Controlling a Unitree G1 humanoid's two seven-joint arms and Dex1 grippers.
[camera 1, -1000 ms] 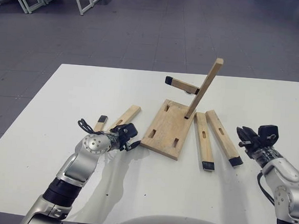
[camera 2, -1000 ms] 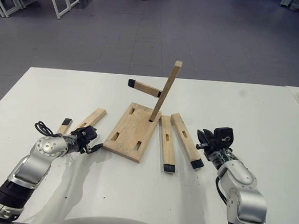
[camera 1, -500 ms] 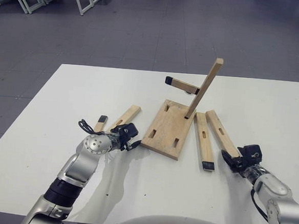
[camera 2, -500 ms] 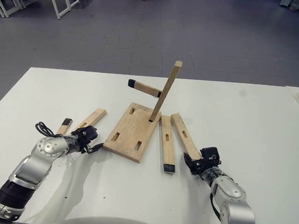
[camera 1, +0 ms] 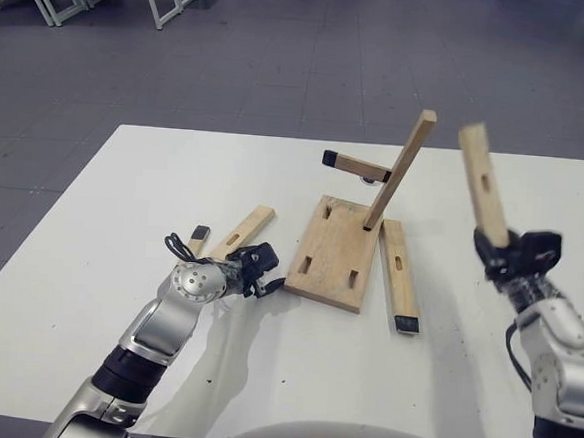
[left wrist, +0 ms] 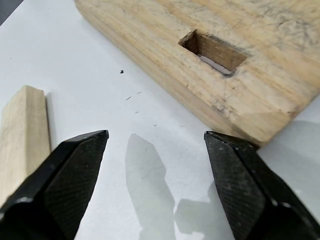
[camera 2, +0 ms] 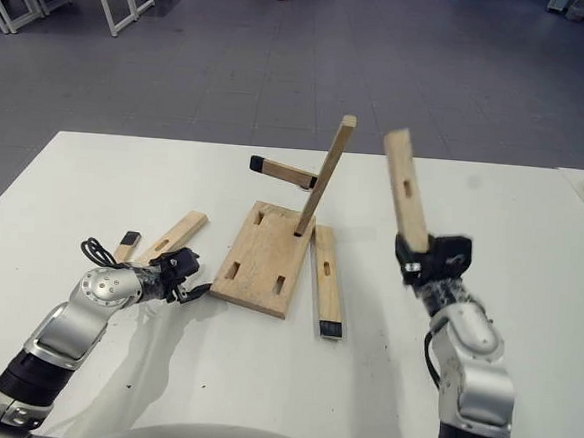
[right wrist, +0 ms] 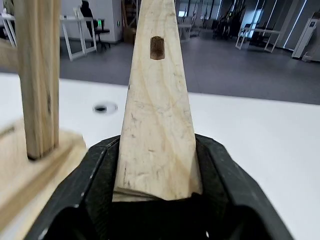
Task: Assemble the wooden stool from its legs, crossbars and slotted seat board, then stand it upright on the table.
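Now the right gripper (camera 1: 502, 252) has lifted the pale slotted wooden leg (camera 1: 482, 197) off the white table (camera 1: 92, 215), clamped at its lower end and tilted in the air right of the flat slotted seat board (camera 1: 335, 252). The left gripper (left wrist: 156, 136), jaws apart, has edged up to the board's near corner; a black-capped wooden leg (camera 1: 398, 277) lies just beside the board

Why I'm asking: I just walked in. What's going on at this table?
The robot is mid-assembly. Its right gripper holds a slotted leg up in the air, clear of the table. Its left gripper sits open, low by the near left corner of the seat board. One standing leg is in a board slot, with a crossbar jutting from it. A spare leg lies flat along the board's right side, and two loose pieces lie to its left.
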